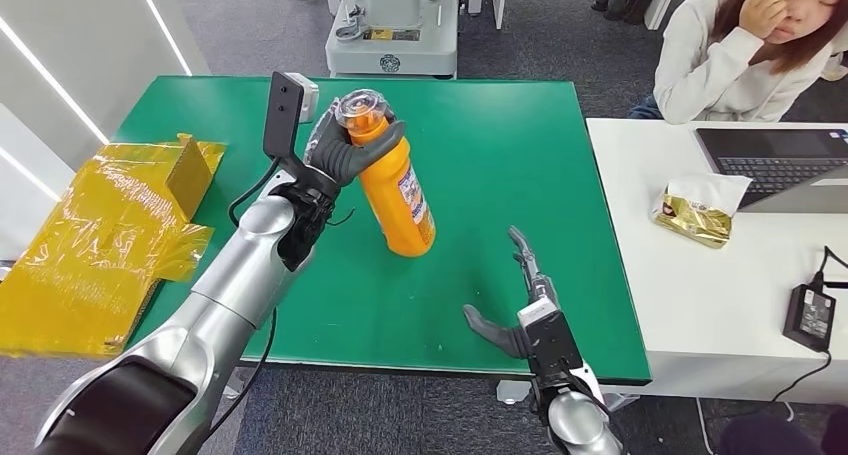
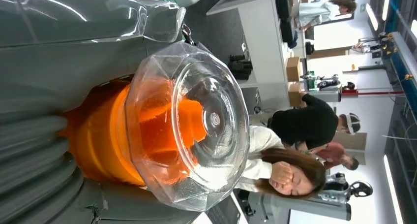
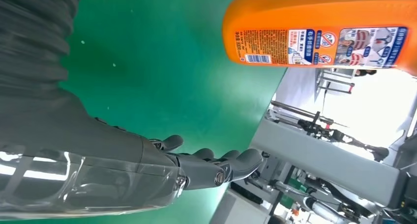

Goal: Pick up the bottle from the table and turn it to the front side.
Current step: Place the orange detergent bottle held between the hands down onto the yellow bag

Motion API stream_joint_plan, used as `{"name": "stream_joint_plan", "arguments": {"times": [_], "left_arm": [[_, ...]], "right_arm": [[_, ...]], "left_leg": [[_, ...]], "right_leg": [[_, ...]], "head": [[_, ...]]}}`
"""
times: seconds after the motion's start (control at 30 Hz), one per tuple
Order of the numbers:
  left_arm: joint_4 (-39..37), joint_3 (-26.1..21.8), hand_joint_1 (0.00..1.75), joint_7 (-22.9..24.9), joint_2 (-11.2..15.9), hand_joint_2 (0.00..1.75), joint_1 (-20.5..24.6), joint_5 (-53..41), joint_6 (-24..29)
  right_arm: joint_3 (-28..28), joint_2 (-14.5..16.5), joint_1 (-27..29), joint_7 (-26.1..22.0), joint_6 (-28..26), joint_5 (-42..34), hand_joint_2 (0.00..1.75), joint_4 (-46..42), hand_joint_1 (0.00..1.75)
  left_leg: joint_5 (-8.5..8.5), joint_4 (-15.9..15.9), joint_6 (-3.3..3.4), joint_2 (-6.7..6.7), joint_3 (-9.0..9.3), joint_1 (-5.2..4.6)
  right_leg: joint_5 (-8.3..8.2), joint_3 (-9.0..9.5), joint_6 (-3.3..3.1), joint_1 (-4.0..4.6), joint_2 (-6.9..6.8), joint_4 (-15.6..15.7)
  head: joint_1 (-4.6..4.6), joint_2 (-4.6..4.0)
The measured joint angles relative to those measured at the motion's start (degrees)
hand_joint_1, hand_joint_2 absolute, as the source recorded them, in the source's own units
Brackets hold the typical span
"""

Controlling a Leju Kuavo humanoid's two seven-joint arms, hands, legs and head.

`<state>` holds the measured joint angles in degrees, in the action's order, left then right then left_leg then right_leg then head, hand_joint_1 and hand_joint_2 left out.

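L hand point(image 1: 345, 147) grips bottle point(image 1: 398, 190) neck; R-wrist cam shows label point(image 3: 322, 46); R hand point(image 1: 515, 305) open.

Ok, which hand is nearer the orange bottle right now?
Left. The left hand grips the orange bottle around its neck, just under the clear cap. The right hand is open over the green table, apart from the bottle, nearer the robot.

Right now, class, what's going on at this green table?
The robot's left hand grips the orange bottle near its clear cap, holding it tilted over the green table. The right hand waits open nearby, holding nothing. A person sits at the white desk beside a laptop.
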<state>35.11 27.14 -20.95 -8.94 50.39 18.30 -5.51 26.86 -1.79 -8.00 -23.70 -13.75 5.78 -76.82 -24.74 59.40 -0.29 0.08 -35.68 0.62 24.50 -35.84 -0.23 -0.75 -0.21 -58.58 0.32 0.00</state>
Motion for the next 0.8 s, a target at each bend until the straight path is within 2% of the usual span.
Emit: {"name": "stream_joint_plan", "arguments": {"times": [0.2,0.33,0.4,0.47,0.53,0.67,0.8], "left_arm": [[2.4,1.1,1.75,-5.2,1.2,1.75,0.2,-14.7,10.6],[4.6,3.2,1.75,-6.1,2.2,1.75,0.5,-30.6,20.9],[4.9,5.3,1.75,-3.8,2.7,1.75,1.2,-42.4,28.7],[4.4,8.2,1.75,1.1,3.4,1.75,2.5,-56.4,36.9],[3.3,11.3,1.75,6.9,4.4,1.75,3.7,-69.4,42.2],[0.8,13.8,1.75,14.4,6.2,1.75,3.9,-85.8,44.4],[-0.9,14.0,1.75,16.3,7.4,1.75,3.3,-89.8,44.5]], "right_arm": [[-1.5,-0.6,4.5,-1.4,-0.9,-0.8,1.75,-7.4,0.00],[-2.2,-1.3,7.6,-1.1,-0.7,0.3,1.75,-13.7,0.00],[-2.3,-1.5,8.0,-1.2,-0.3,1.0,1.75,-15.3,0.00],[-2.4,-1.5,8.1,-1.3,0.0,1.6,1.75,-16.4,0.00],[-2.5,-1.6,8.0,-1.2,0.3,1.9,1.75,-17.2,0.00],[-3.2,-1.6,7.6,-0.9,1.8,1.9,1.75,-18.4,0.00],[-3.7,-1.6,7.4,-0.9,2.2,1.9,1.75,-19.0,0.00]], "left_leg": [[-0.01,0.0,0.00,-0.02,-0.02,0.00],[-0.02,0.0,0.00,0.00,-0.09,0.00],[-0.02,0.0,0.00,0.01,-0.10,0.00],[-0.01,0.0,0.00,0.00,-0.11,0.00],[-0.01,0.0,0.00,0.00,-0.11,0.00],[0.00,0.0,-0.01,0.09,-0.08,0.00],[0.02,0.0,-0.01,0.05,-0.09,0.01]], "right_leg": [[0.01,-0.01,0.00,0.00,-0.02,0.0],[0.01,-0.07,-0.01,0.00,-0.01,0.0],[0.01,-0.09,0.00,0.00,0.00,0.0],[0.01,-0.08,0.00,0.00,-0.02,0.0],[0.00,-0.07,0.00,0.00,-0.03,0.0],[-0.02,-0.08,-0.01,0.00,0.05,0.0],[-0.02,-0.09,-0.01,0.01,0.02,0.0]], "head": [[0.00,0.00],[0.00,0.00],[0.01,0.00],[0.01,0.00],[0.01,0.00],[0.00,0.00],[0.00,0.00]]}}
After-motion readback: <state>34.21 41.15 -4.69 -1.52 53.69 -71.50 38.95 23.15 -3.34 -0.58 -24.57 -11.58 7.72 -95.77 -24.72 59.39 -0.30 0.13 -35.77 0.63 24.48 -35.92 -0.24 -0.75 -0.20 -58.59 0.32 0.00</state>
